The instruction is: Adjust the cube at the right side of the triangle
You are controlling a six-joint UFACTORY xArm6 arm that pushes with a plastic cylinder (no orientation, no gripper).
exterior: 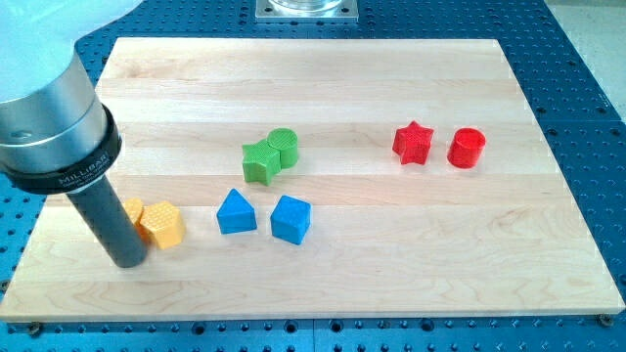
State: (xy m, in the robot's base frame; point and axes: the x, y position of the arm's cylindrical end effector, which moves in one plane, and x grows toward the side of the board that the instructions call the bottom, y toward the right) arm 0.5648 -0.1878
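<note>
A blue cube [291, 218] lies on the wooden board [391, 264], just right of a blue triangle block [236, 212], with a small gap between them. My tip [130, 261] is at the view's lower left, well left of both blue blocks. It stands against the lower left of a yellow hexagon block [162, 224]. A second yellow block [131, 210] sits partly hidden behind the rod.
A green star [260, 161] and a green cylinder [283, 147] touch each other above the blue blocks. A red star [413, 143] and a red cylinder [467, 148] sit at the upper right. The board's edges meet a blue perforated table [587, 78].
</note>
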